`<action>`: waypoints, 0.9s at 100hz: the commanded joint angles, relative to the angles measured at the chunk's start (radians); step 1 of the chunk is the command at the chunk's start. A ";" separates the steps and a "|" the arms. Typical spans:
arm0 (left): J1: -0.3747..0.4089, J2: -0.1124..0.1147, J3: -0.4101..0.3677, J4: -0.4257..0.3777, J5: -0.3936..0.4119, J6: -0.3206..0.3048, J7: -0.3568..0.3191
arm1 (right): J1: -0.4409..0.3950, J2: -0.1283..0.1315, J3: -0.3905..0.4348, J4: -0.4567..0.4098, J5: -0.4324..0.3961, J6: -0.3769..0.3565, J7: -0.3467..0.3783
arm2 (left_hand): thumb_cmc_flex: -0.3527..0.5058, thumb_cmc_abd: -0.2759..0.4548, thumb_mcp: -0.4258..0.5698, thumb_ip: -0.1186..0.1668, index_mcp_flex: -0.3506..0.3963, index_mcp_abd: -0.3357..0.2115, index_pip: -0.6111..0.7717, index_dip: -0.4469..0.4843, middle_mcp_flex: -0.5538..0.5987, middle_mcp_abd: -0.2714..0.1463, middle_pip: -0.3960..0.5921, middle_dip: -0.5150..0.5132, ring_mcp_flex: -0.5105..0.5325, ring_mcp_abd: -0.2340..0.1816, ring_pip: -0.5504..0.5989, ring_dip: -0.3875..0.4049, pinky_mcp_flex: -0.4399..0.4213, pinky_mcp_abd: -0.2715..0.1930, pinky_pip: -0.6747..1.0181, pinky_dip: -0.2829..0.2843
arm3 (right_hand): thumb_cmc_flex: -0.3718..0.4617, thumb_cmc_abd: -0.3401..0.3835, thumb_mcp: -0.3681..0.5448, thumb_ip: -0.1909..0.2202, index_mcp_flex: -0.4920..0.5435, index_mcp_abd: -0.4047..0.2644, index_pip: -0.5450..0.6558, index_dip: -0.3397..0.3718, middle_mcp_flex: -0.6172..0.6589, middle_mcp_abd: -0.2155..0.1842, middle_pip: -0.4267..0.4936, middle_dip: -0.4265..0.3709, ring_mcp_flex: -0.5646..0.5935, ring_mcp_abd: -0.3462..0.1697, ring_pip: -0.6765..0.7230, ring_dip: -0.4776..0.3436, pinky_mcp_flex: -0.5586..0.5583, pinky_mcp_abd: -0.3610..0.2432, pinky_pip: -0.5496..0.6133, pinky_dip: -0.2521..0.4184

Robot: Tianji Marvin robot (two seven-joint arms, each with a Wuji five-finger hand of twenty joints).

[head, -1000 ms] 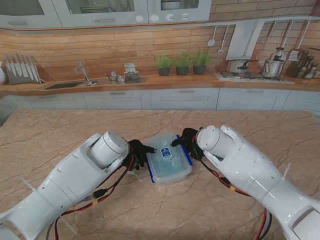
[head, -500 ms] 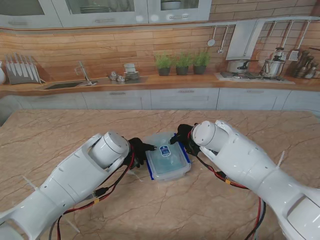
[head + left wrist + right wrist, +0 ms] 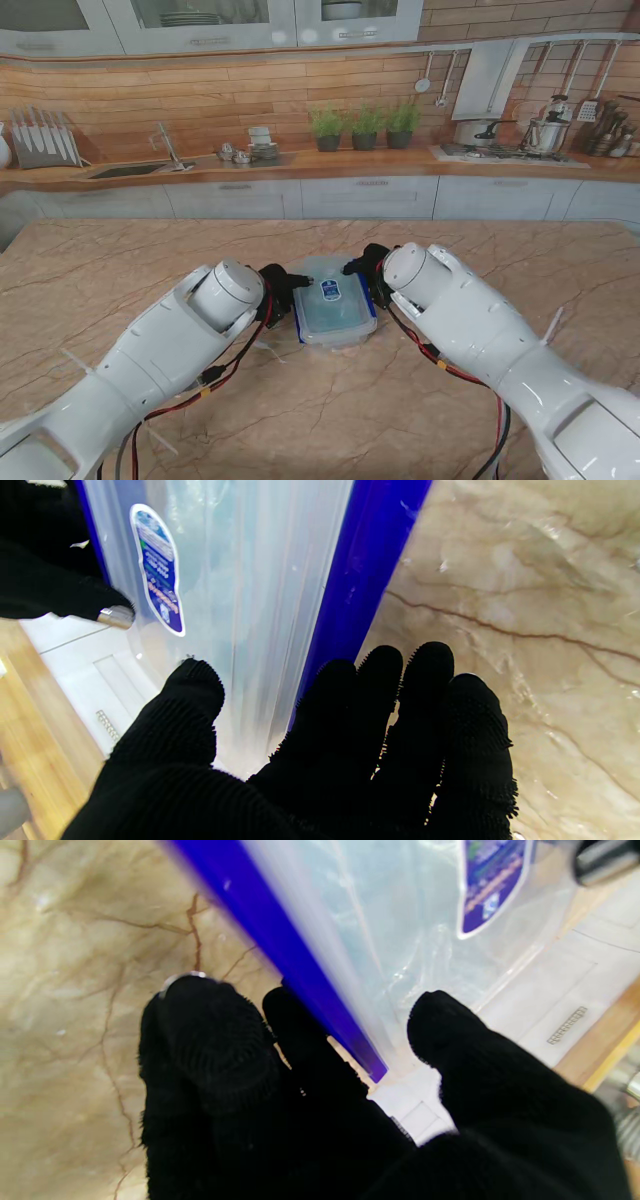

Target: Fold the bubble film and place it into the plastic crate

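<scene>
Gripping the clear blue-clipped plastic crate [image 3: 334,310] from opposite sides, the black-gloved left hand [image 3: 277,292] and right hand [image 3: 370,272] clamp it. It sits on the marble counter [image 3: 120,270], lid closed.

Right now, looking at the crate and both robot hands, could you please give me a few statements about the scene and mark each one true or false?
1. The plastic crate sits between the two robot hands. True: the left robot hand is at its left side and the right robot hand at its right.
2. The crate has red latches. False: the latch strips along its sides are blue.
3. A blue label is on the crate's lid. True.
4. The crate stands on the far counter beside the sink. False: it is on the marble table in front of me.
5. Three potted plants stand on the far counter. True.
</scene>
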 commanded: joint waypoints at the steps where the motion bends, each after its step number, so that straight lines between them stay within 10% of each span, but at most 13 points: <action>1: 0.008 -0.021 -0.009 -0.033 0.001 -0.005 0.010 | -0.003 -0.029 -0.006 0.001 0.006 0.006 -0.003 | 0.027 0.037 -0.054 0.035 -0.029 -0.200 -0.059 -0.030 -0.039 -0.047 -0.010 -0.004 -0.020 0.026 -0.010 0.020 -0.015 -0.009 -0.004 0.007 | -0.002 0.026 -0.020 0.029 -0.011 -0.304 -0.014 0.010 -0.009 -0.048 0.007 0.009 -0.011 0.024 -0.007 -0.005 -0.008 0.034 0.004 -0.010; 42: 0.049 -0.024 -0.071 -0.066 0.018 -0.005 0.085 | 0.017 -0.076 -0.001 0.108 0.051 0.016 -0.048 | 0.006 0.034 -0.092 0.031 -0.096 -0.223 -0.111 -0.049 -0.084 -0.047 -0.031 -0.011 -0.042 0.032 -0.009 0.028 -0.028 -0.006 -0.015 0.004 | -0.029 0.075 -0.067 0.052 0.008 -0.290 -0.143 0.118 -0.042 -0.047 0.015 0.015 -0.050 0.048 -0.012 -0.002 -0.055 0.037 -0.002 -0.005; 90: 0.071 0.000 -0.099 -0.104 0.043 0.049 0.057 | -0.025 -0.061 0.041 0.043 0.014 -0.023 -0.113 | -0.009 0.048 -0.139 0.030 -0.037 -0.202 -0.111 -0.052 -0.033 -0.024 -0.040 -0.020 0.008 0.045 0.000 0.019 0.027 0.026 0.018 0.021 | -0.110 0.092 -0.148 0.071 0.005 -0.300 -0.223 0.224 -0.063 -0.061 0.013 0.016 -0.087 0.065 -0.014 0.003 -0.089 0.046 -0.001 0.007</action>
